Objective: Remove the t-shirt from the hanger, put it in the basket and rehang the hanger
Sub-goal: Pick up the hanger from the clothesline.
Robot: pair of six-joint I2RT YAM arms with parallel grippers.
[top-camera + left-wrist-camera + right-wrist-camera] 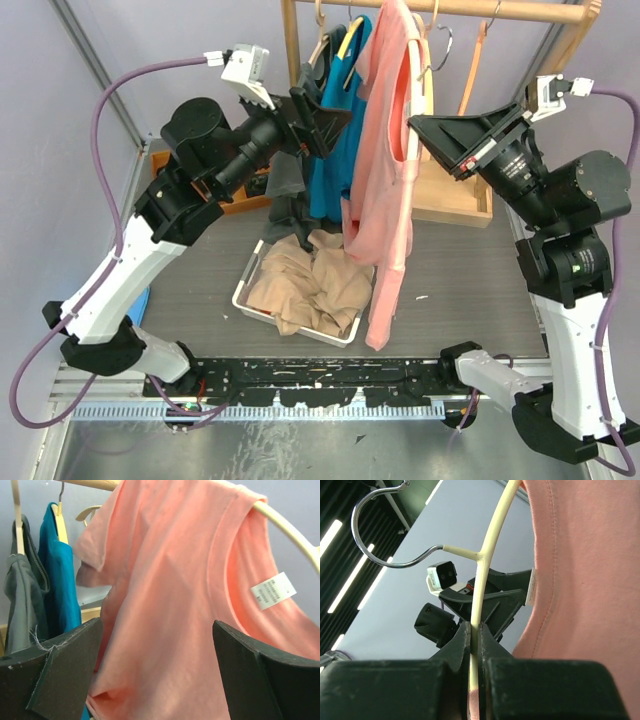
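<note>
A pink t-shirt point(385, 180) hangs on a cream hanger point(428, 75) that is off the wooden rail. Both shoulders are on the hanger, and the bare hanger arm point(290, 527) shows beside the collar label. My left gripper point(325, 115) is open. In the left wrist view its gripper point(157, 630) has a finger on each side of the shirt's fabric point(170, 580) without closing on it. My right gripper point(415, 128) is shut on the hanger's thin arm point(490, 535) just below the metal hook point(375, 510), with the shirt point(590, 580) to its right.
A teal shirt point(335, 150) and a dark grey garment point(285, 195) hang on the wooden rack point(470, 10), left of the pink one. A white bin point(243, 290) with beige clothes lies below. An orange box point(245, 200) sits at the back left.
</note>
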